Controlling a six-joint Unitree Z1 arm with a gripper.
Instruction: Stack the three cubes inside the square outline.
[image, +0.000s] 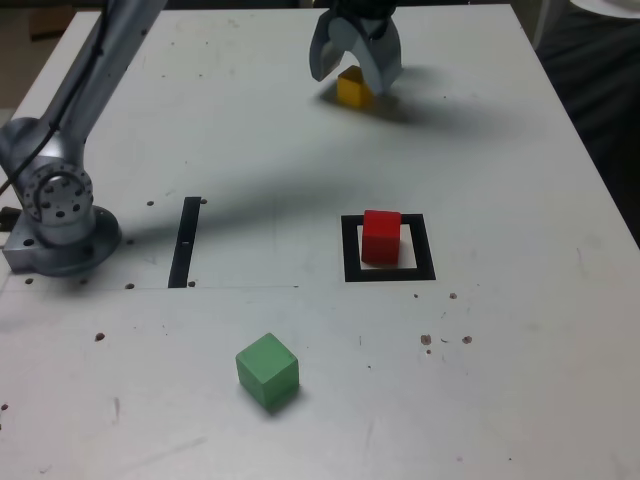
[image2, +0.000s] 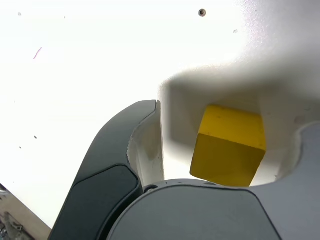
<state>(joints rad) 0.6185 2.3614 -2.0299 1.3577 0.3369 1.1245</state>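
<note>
The yellow cube (image: 352, 92) (image2: 230, 145) rests on the white table at the far side, and my gripper (image: 354, 78) (image2: 232, 117) straddles it from above. Its jaws stand open; the wrist view shows a gap of bare table on each side between cube and fingers (image2: 147, 145). The red cube (image: 381, 237) stands inside the square outline (image: 350, 250), towards its front edge. The green cube (image: 267, 370) sits alone near the front, rotated a little, in the exterior view's left of the outline.
A thin black strip (image: 185, 242) lies on the table in the exterior view's left of the outline. The arm's base (image: 58, 215) stands at the left edge. The table's right edge (image: 600, 190) borders a dark area.
</note>
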